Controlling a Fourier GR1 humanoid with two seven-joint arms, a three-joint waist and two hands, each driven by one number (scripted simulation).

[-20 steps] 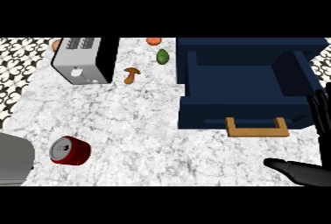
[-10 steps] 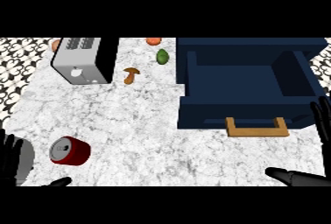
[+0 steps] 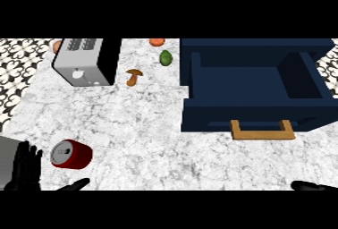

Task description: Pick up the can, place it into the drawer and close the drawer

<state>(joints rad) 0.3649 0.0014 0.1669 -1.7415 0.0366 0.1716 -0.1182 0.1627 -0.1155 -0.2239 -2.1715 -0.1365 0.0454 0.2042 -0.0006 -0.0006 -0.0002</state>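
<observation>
A red can [image 3: 71, 154] stands upright on the marble counter at the lower left, its silver top facing up. My left hand [image 3: 26, 167] stands just left of it, fingers straight and upright, with the thumb [image 3: 76, 184] pointing out below the can; it does not touch the can. The navy drawer [image 3: 251, 114] is pulled open at the upper right, showing nothing inside, its wooden handle [image 3: 262, 130] facing me. Of my right hand [image 3: 310, 186] only a black sliver shows at the lower right edge.
A silver toaster [image 3: 82, 60] stands at the upper left. A brown mushroom [image 3: 134, 77], a green fruit [image 3: 166, 57] and an orange one [image 3: 156, 42] lie between it and the drawer. A grey shape [image 3: 6, 156] sits at the left edge.
My left hand has come up into view beside the can. My right hand has sunk toward the lower edge, leaving only a sliver showing. The can and drawer have not moved.
</observation>
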